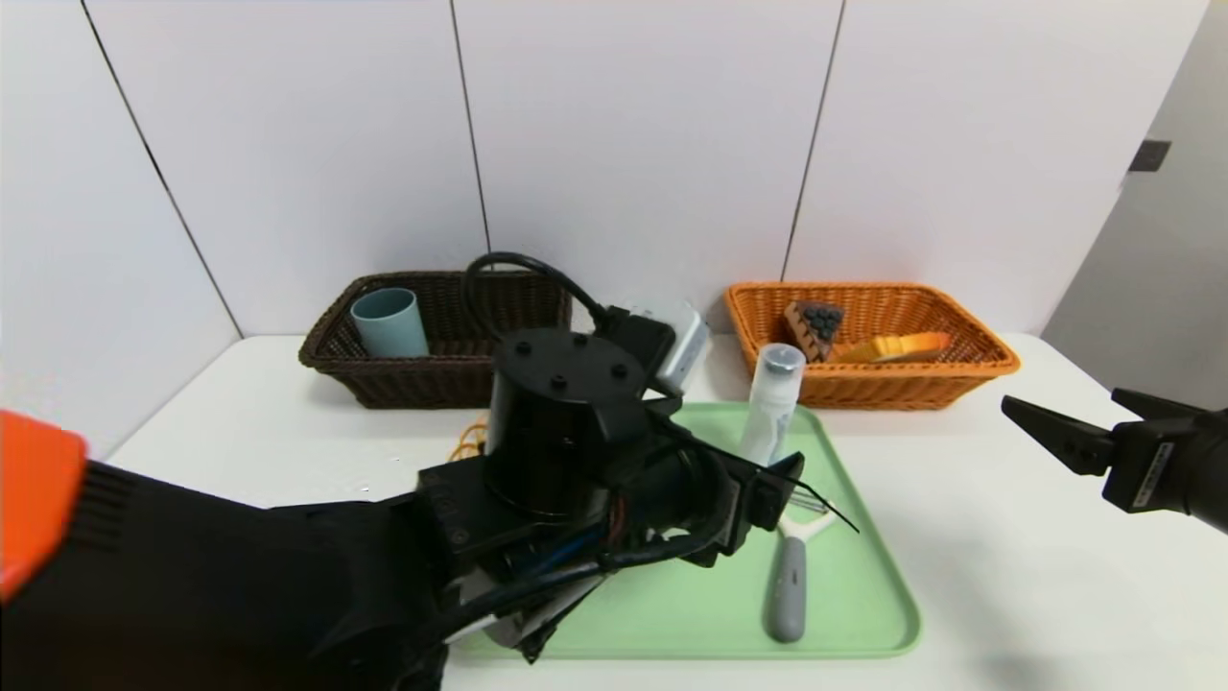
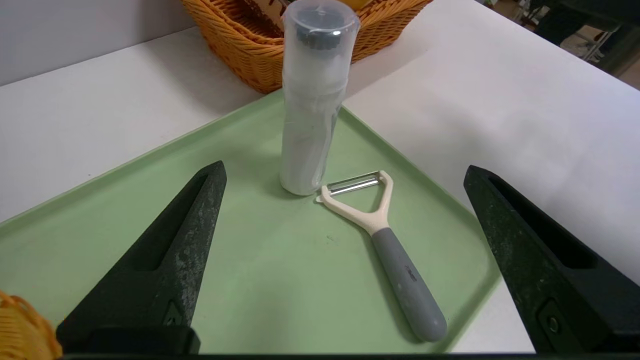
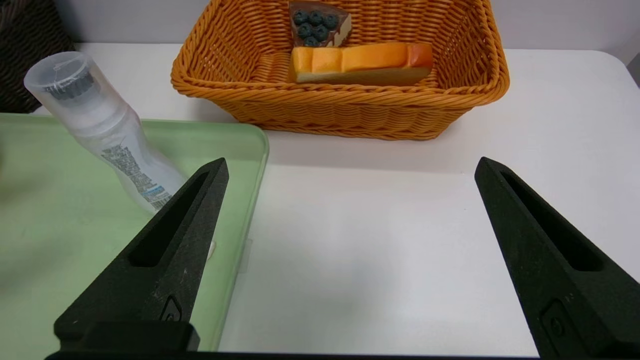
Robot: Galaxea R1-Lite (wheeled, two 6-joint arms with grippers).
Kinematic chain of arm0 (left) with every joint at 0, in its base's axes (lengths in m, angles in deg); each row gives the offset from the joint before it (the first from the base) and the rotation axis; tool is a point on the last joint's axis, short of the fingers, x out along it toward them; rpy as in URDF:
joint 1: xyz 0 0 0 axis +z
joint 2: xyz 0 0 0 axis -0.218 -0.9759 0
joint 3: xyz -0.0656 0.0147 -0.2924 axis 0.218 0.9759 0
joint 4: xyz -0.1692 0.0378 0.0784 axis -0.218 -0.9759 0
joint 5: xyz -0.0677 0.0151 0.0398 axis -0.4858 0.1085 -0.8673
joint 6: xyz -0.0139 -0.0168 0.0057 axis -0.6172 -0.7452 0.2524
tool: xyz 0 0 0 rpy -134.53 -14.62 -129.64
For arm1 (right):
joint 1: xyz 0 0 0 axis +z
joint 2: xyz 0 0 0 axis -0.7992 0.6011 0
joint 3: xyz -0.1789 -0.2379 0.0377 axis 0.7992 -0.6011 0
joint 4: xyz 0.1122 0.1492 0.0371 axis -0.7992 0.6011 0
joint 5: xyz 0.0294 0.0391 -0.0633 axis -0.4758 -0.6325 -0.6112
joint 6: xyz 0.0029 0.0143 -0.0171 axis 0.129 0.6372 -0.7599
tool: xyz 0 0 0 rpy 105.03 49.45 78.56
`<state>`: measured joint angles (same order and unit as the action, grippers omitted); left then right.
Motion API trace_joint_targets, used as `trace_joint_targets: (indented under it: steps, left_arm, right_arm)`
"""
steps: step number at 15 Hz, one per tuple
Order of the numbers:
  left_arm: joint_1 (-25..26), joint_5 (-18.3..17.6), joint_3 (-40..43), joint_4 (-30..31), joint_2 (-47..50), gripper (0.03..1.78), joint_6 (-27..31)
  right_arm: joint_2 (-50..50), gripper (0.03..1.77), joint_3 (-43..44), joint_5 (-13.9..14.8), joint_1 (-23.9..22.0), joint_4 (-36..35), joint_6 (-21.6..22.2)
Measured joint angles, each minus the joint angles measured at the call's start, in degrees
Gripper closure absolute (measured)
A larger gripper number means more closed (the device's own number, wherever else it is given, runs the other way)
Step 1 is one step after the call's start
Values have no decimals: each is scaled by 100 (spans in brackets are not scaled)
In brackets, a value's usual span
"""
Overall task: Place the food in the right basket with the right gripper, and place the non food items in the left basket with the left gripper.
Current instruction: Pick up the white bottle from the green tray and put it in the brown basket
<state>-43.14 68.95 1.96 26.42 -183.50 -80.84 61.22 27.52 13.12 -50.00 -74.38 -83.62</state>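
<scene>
Nearest the robot, the left arm reaches in over the near end of the green tray [image 1: 863, 614], and its left gripper [image 2: 345, 172] hangs above the tray floor with both fingers spread wide and nothing between them. Just ahead of it on the tray lies a peeler [image 2: 385, 240] with a grey handle and a cream head, the blade end resting right beside the foot of a translucent bottle [image 2: 312, 100]. The bottle stands upright toward the far right part of the tray, its clear cap showing a dark top inside. Off to the right, well apart from the tray, the right gripper [image 3: 350, 170] hovers over the bare white table [image 1: 998, 537], its fingers likewise wide apart and empty. A small yellow woven basket [image 1: 468, 441] peeps out on the table by the tray's far left side. Farther back, near the wall, the dark brown left basket [image 1: 336, 350] holds a pale blue cup [image 1: 389, 323]. Across from it, the orange right basket [image 1: 969, 369] holds a slice of blueberry cake [image 3: 320, 22] and a long orange wedge of food [image 3: 362, 62] lying in front of it.
</scene>
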Motion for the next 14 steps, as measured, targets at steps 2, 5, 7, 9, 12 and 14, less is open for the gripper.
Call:
trace_joint_targets:
  steps: [2,5,7,9,12,14]
  left_arm:
    - [-5,228,-50,477,-466,12,60]
    - [-7,372,-321,756,-1009,12,77]
    - [-10,380,-516,780,-1282,12,79]
    - [-7,485,-781,780,-1532,12,82]
    - [-7,588,-1224,752,-1827,12,96]
    - [1,595,-1425,744,-2015,12,112]
  right_arm:
    - [2,10,0,-6,0,-2,0]
    - [0,10,0,-6,1,-9,-9]
    - [-5,10,0,-11,4,-9,-11]
    - [-13,10,-20,-17,4,-6,-9]
    - [-24,10,-28,-17,6,-6,-9]
    - [-30,10,-37,-17,6,-6,-9]
